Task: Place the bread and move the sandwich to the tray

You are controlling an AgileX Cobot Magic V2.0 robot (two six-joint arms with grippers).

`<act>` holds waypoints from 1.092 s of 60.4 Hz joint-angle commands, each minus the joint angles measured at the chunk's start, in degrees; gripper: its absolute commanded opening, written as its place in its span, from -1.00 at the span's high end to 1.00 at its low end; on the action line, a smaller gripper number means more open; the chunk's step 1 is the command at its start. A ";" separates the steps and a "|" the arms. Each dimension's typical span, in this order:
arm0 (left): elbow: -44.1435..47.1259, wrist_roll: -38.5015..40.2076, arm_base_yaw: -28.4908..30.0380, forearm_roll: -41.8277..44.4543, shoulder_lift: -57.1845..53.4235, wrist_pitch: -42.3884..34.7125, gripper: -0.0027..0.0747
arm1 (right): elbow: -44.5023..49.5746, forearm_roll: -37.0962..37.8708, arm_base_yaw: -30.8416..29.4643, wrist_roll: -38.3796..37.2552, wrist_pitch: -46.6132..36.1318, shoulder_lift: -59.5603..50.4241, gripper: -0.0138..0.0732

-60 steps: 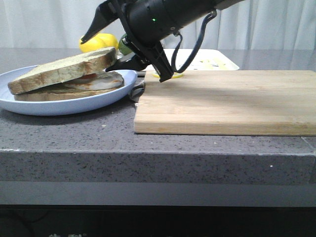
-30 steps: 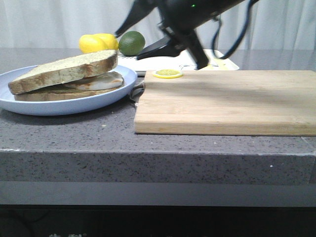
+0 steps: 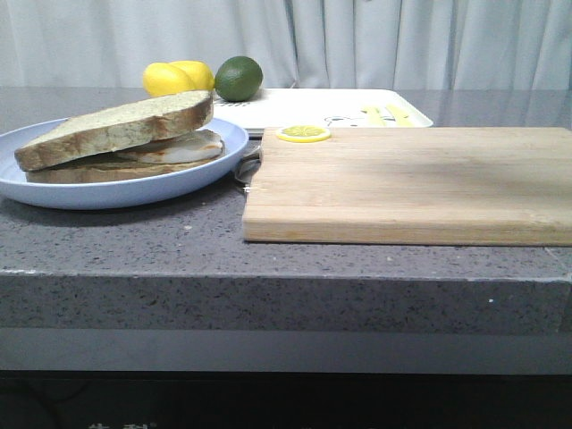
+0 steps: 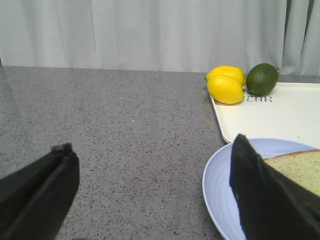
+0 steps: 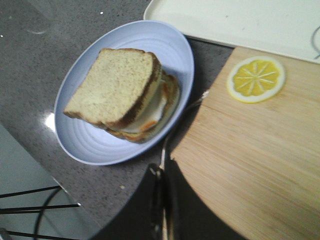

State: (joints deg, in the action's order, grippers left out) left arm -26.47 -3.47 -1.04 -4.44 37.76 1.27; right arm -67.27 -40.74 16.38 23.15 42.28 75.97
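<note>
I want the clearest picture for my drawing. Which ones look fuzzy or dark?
Front view: sharp, evenly lit; a soft dark band crosses the board. Left wrist view: the left gripper fingers are dark and blurry, while the lemons behind are crisp. Right wrist view: slightly soft all over, the sandwich included, with a white glare spot on the counter beside the plate.

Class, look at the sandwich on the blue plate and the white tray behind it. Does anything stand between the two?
Nothing visible does. The sandwich sits on the plate; the tray lies just behind, with the lemon and lime at its far corner.
</note>
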 commanded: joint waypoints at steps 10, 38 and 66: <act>-2.24 0.23 -0.04 -0.13 0.25 -4.60 -0.62 | -1.52 13.67 -8.51 -3.26 3.68 -11.13 0.82; -2.24 0.23 -0.04 -0.13 0.25 -4.60 -0.43 | 12.06 29.61 -14.93 -13.17 -10.85 -30.80 0.82; -2.24 0.23 -0.04 -0.13 0.25 -4.60 0.98 | 42.23 24.98 -14.93 -13.17 -29.70 -61.30 0.82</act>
State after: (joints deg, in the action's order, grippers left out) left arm -26.47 -3.47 -1.04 -4.44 37.76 1.27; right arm -26.61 -14.75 1.79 9.95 19.78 18.36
